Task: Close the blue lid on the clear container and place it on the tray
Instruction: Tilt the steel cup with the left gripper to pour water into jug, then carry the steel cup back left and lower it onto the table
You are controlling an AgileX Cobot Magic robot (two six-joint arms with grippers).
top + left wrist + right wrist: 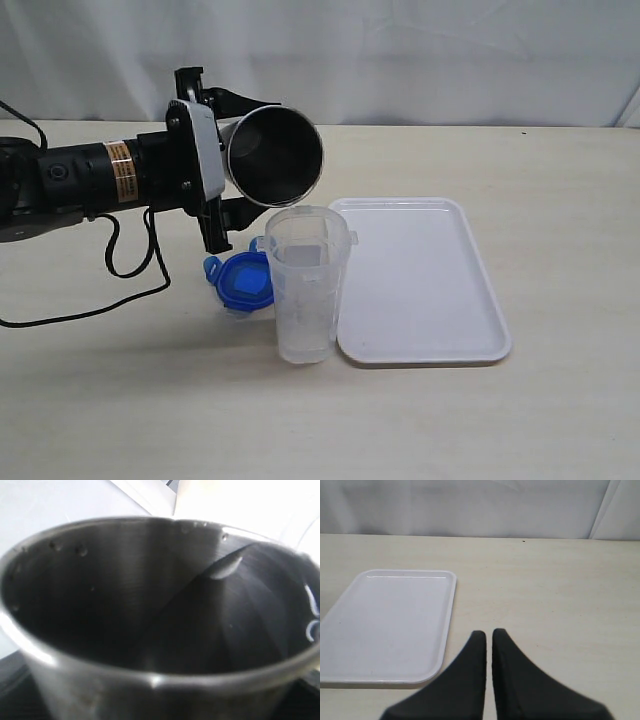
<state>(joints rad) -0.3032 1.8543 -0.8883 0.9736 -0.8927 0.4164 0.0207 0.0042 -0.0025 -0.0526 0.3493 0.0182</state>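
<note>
While the left gripper (238,155) clamps its jaws on the tipped steel cup (275,155) above the clear container (305,290), the blue lid (243,280) lies on the desk (560,200) alongside, perhaps touching. The tray (420,290) sits just beside the container. Right gripper (489,640): jaws pinched together, empty.

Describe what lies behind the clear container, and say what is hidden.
The blue lid lies on the table behind the clear container, sticking out on the exterior view's left. Its other side is covered by the container's cloudy wall, so its full outline cannot be seen.
</note>
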